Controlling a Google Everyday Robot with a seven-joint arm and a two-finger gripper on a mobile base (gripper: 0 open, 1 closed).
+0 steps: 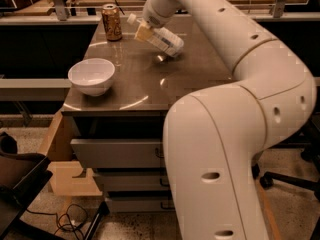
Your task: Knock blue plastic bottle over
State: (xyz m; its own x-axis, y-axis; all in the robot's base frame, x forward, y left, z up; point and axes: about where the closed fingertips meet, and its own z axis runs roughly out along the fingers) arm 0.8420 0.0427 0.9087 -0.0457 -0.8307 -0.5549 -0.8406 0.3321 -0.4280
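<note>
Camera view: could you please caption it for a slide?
End effector at the tilted blue plastic bottle, near the drinks can.
</note>
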